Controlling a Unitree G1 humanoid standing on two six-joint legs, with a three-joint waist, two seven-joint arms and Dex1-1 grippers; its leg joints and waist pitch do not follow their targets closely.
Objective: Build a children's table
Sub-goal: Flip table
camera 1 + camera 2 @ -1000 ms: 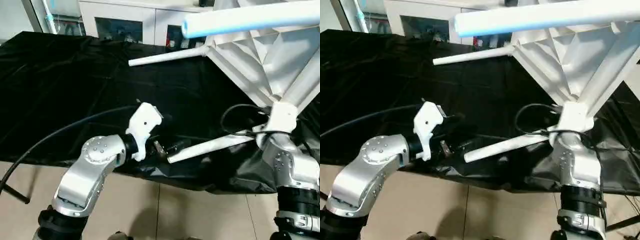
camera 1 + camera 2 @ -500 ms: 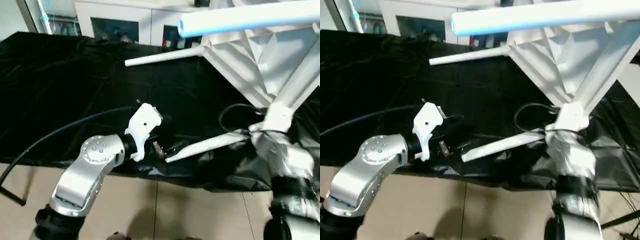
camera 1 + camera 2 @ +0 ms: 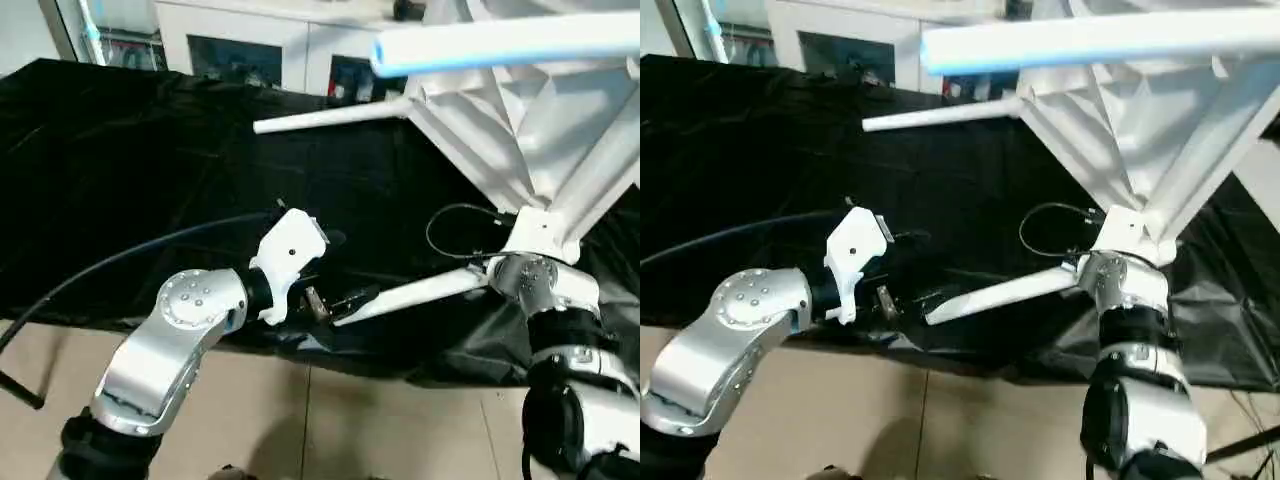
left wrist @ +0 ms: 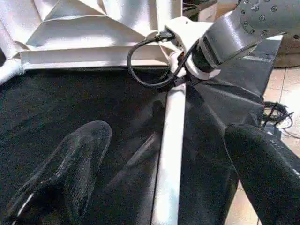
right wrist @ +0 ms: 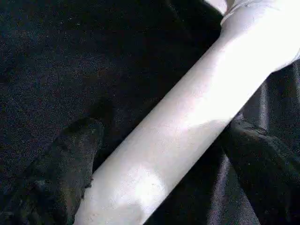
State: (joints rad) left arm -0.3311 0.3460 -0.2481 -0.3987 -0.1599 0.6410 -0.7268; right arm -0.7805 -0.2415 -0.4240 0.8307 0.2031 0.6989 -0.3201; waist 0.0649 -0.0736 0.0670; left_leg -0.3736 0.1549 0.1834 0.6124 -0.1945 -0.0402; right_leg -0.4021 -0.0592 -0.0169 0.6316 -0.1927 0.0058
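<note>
The tabletop [image 3: 520, 120] stands tilted on its edge at the right of the black-draped bench [image 3: 120, 160], ribbed underside facing the camera; two legs already show in its sockets: the far leg [image 3: 330, 115] points left over the cloth, and the upper leg [image 3: 500, 45] juts toward the camera across the top right; the fourth corner cannot be made out.

The near leg [image 3: 410, 295] lies nearly level just above the cloth between the two arms, its thick end toward the tabletop's low corner at the right; whether it is seated in a socket there cannot be told.

The left gripper [image 4: 164, 187] has its fingers spread wide on either side of that leg's narrow end, not touching it; the right gripper [image 5: 154, 159] likewise straddles the thick part with its fingers apart, unclamped.

By the look of it, assembly is mostly done; what seems left is confirming the near leg is seated and the fourth corner has its leg, then turning the table upright.
</note>
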